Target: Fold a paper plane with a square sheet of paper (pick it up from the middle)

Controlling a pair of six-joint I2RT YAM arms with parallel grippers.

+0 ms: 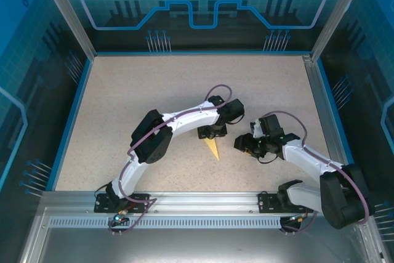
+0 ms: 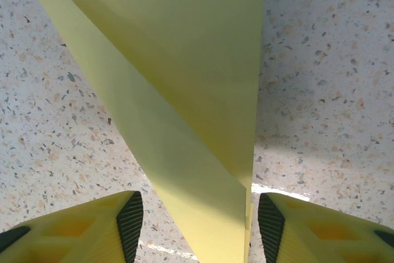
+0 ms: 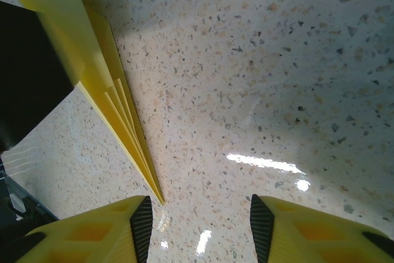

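So the sheet of paper is way past being a square: it's folded into a long, narrow, layered wedge lying on the worktop about mid-table, between the two arms, with its sharp tip pointing back toward the bases. I'd say the nose folds and the lengthwise fold are done. What looks left to me is bending the wings down and tidying the creases, so we're well past halfway but not finished. The left pincer sits right over the wide end. Its wrist cam shows its jaws spread on either side of the wedge, with a sliver of worktop showing next to each pad, so as far as I can see it's straddling the paper and not pinching it. The right pincer is just beside the paper on the right, jaws spread with nothing between them. The overhead view gives me the layout, but the paper is just a yellow sliver there. The left wrist cam shows the diagonal flap overlapping, and the right wrist cam catches the stacked layers edge-on with the top flap lifted a bit.
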